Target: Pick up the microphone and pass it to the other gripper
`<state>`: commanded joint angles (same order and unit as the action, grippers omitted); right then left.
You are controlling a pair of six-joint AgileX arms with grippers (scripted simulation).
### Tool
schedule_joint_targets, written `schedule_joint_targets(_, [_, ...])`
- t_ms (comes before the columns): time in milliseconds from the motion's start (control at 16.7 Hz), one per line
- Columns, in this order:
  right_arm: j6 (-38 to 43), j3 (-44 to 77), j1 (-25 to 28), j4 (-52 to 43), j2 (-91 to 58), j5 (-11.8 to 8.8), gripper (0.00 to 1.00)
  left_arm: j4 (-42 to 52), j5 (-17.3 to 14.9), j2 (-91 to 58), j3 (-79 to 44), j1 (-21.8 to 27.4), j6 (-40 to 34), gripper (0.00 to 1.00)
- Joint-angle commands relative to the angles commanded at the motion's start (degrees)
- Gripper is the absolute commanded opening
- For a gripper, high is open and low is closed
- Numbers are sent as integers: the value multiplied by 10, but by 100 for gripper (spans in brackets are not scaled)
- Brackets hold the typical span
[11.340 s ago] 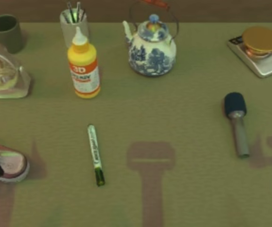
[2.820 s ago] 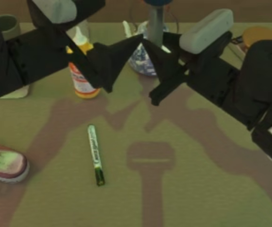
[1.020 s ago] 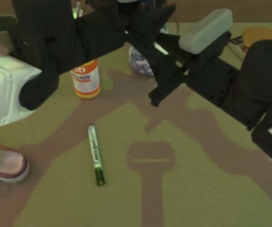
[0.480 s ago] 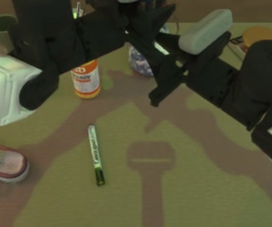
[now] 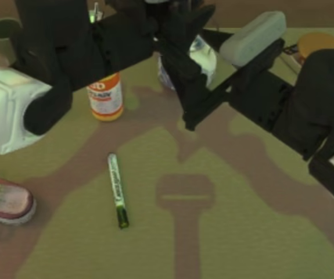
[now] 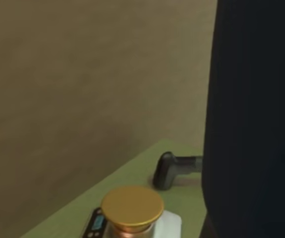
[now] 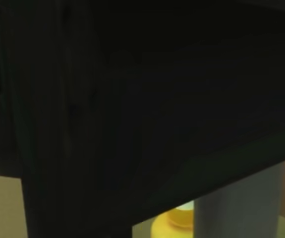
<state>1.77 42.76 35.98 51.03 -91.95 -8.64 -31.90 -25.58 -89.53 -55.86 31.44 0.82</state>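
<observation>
Top view: both my arms meet high over the back of the table, just above the blue-and-white teapot. My right gripper comes in from the teapot's right, and its jaws stand apart, with a patch of the teapot showing between them. My left gripper reaches in from the teapot's left and covers the teapot's top. From here I cannot tell how my left gripper is set, since its black body hides its own tip.

The microphone is up in the air over the teapot, not on the table. From above it is hidden under the two grippers. In the right wrist view only its silver-grey handle shows, upright, running up behind a dark mass that fills most of that picture. Its foam head fills the right side of the left wrist view.

On the table, the yellow glue bottle stands to the teapot's left. The green-and-white marker lies well in front of the teapot. The left wrist view looks across to the kitchen scale with its gold disc, at the table's back edge, right of the teapot.
</observation>
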Motion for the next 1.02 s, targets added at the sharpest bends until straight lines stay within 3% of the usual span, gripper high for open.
schedule_joint_targets(600, [0, -9, -1, -1, 10, -2, 100, 1, -4, 3, 4, -7, 0, 0])
schedule_joint_targets(1020, [1, -130, -18, -15, 145, -25, 100, 5, -73, 44, 40, -83, 3, 0])
